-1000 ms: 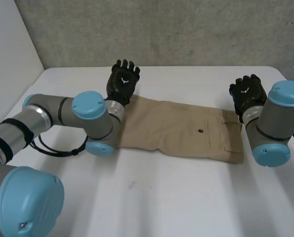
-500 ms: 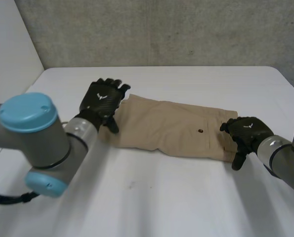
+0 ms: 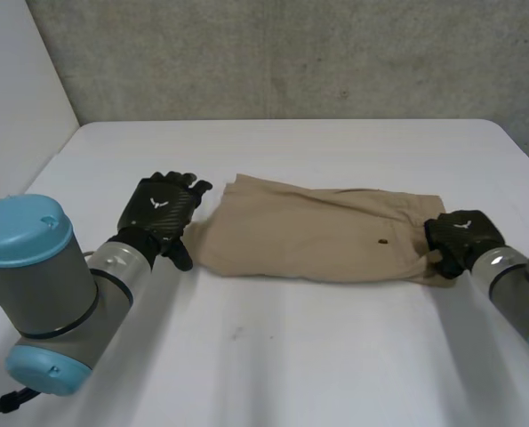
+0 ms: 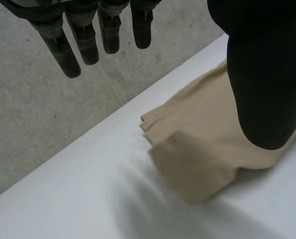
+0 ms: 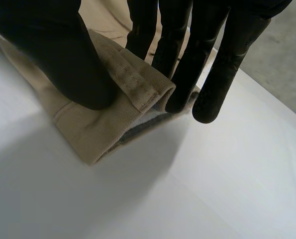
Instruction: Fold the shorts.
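Head view: khaki shorts (image 3: 317, 236) are lying flat across the middle of the white table (image 3: 291, 356), their length running parallel with the far edge, the leg hems pointing toward the table's left edge and the waistband toward its right edge. A small dark button (image 3: 382, 241) is showing on the upper face, nearer the waistband end. The left hand (image 3: 160, 212) is sitting just beside the hem end, on the left-edge side, with its fingertips reaching toward the cloth. The right hand (image 3: 458, 238) is sitting at the waistband end, over the near corner of the cloth. Left wrist view: the left hand's fingers (image 4: 88, 40) are hanging straight and spread, wide open, holding nothing, above the bare table (image 4: 78, 199) with the grey wall (image 4: 38, 114) beyond. Its thumb (image 4: 264, 74) is reaching over the hem end of the shorts (image 4: 202, 154), which is rumpling slightly at the corner; whether the thumb is touching the cloth, I cannot tell. Right wrist view: the right hand's thumb (image 5: 63, 55) is pressing down on the doubled waistband (image 5: 133, 79) while its fingers (image 5: 180, 64) are closing against the other side, so the hand is pinching the shorts at that corner, which is lifting a little off the table (image 5: 227, 169).
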Motion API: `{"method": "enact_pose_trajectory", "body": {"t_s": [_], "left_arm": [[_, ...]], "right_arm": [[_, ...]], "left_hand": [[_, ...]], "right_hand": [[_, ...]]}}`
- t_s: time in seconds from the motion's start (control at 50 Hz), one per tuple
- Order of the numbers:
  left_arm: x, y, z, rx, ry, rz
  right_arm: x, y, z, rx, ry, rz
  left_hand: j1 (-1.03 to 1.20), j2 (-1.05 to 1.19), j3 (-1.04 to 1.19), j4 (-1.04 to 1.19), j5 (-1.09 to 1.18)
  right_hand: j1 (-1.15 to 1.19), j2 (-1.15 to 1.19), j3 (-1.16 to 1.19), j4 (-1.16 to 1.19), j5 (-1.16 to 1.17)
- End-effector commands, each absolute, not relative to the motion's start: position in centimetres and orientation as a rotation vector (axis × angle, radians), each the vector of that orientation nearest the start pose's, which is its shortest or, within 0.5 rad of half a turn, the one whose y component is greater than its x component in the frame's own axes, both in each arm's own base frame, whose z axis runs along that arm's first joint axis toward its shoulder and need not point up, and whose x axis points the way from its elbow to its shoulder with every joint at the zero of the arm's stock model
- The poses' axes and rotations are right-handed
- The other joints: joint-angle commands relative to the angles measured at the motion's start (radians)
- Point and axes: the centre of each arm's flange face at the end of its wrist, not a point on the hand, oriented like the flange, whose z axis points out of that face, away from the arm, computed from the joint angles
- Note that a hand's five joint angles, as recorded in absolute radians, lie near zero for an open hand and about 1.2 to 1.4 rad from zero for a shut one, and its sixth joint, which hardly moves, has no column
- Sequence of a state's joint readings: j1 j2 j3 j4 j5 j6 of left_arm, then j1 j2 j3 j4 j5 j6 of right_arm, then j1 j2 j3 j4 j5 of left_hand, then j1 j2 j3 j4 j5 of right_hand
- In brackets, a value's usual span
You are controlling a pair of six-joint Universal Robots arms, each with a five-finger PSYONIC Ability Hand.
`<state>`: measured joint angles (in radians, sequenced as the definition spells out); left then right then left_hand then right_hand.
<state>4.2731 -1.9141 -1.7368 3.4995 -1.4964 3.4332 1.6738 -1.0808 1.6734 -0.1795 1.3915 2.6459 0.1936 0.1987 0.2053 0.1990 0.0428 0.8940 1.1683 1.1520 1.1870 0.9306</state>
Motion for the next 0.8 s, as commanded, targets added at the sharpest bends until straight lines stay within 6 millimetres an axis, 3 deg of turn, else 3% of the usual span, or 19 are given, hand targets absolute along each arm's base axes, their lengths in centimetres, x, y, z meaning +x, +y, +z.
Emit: {"method": "enact_pose_trajectory", "body": {"t_s": [0.02,0.1,0.2,0.28,0.3,0.36,0.38,0.46,0.52,0.54,0.6,0.68,0.74,0.76,0.8], "left_arm": [[-27.1,-25.3,18.7,0.957,2.289,-2.163],[-27.0,-25.2,19.4,0.951,2.27,-2.186],[-27.1,-25.2,19.7,0.951,2.258,-2.203],[-27.3,-25.3,20.1,0.95,2.242,-2.223],[-27.4,-25.3,20.3,0.949,2.234,-2.233],[-27.6,-25.5,20.6,0.946,2.22,-2.251],[-27.6,-25.7,21.0,0.938,2.207,-2.268],[-27.8,-26.4,22.0,0.889,2.191,-2.315],[-27.8,-26.9,22.6,0.819,2.191,-2.344],[-27.7,-27.3,22.9,0.771,2.194,-2.355],[-27.7,-27.8,23.5,0.705,2.187,-2.379],[-27.9,-28.5,24.2,0.656,2.164,-2.408],[-28.6,-28.8,24.2,0.672,2.159,-2.421],[-28.8,-28.8,24.1,0.678,2.16,-2.423],[-29.7,-28.8,23.7,0.71,2.172,-2.424]], "right_arm": [[15.5,-32.8,15.4,-1.034,2.582,-1.814],[14.5,-33.3,17.2,-1.181,2.585,-1.905],[15.7,-33.6,18.7,-1.412,2.491,-2.008],[22.1,-31.5,20.3,-1.649,2.179,-2.094],[24.8,-30.4,20.9,-1.718,2.044,-2.127],[28.3,-28.7,21.0,-1.802,1.859,-2.138],[30.4,-27.6,20.5,-1.851,1.761,-2.123],[34.5,-24.6,18.4,-1.98,1.506,-2.02],[36.2,-22.9,16.6,-2.035,1.369,-1.925],[36.8,-22.5,15.7,-2.043,1.323,-1.888],[37.2,-22.4,15.5,-2.025,1.295,-1.868],[37.0,-22.8,16.6,-1.92,1.378,-1.881],[35.6,-25.0,17.6,-1.675,1.593,-1.872],[34.3,-26.7,18.6,-1.496,1.715,-1.878],[32.8,-28.1,19.9,-1.311,1.808,-1.881]], "left_hand": [[-0.015,-0.02,-0.027,-0.021,-0.039],[-0.015,-0.02,-0.027,-0.021,-0.039],[-0.018,-0.023,-0.03,-0.024,-0.042],[-0.018,-0.023,-0.03,-0.024,-0.042],[-0.018,-0.023,-0.03,-0.024,-0.042],[-0.018,-0.023,-0.03,-0.024,-0.042],[-0.018,-0.023,-0.03,-0.024,-0.042],[-0.018,-0.023,-0.03,-0.024,-0.042],[-0.018,-0.023,-0.03,-0.024,-0.042],[-0.018,-0.023,-0.03,-0.024,-0.042],[-0.019,-0.024,-0.031,-0.024,-0.043],[-0.018,-0.023,-0.03,-0.024,-0.042],[-0.018,-0.023,-0.03,-0.024,-0.042],[-0.015,-0.02,-0.027,-0.021,-0.039],[-0.015,-0.02,-0.027,-0.021,-0.039]], "right_hand": [[0.502,0.228,0.244,0.209,0.291],[0.502,0.228,0.244,0.209,0.291],[0.502,0.228,0.244,0.209,0.291],[0.502,0.228,0.244,0.209,0.291],[0.502,0.228,0.244,0.209,0.291],[0.502,0.228,0.244,0.209,0.291],[0.502,0.228,0.244,0.209,0.291],[0.502,0.228,0.244,0.209,0.291],[0.498,0.223,0.239,0.204,0.286],[-0.011,-0.285,-0.269,-0.304,-0.222],[-0.678,-0.952,-0.936,-0.971,-0.889],[-0.719,-0.994,-0.978,-1.013,-0.931],[-0.719,-0.994,-0.978,-1.013,-0.931],[-0.719,-0.994,-0.978,-1.013,-0.931],[-0.719,-0.994,-0.978,-1.013,-0.931]]}}
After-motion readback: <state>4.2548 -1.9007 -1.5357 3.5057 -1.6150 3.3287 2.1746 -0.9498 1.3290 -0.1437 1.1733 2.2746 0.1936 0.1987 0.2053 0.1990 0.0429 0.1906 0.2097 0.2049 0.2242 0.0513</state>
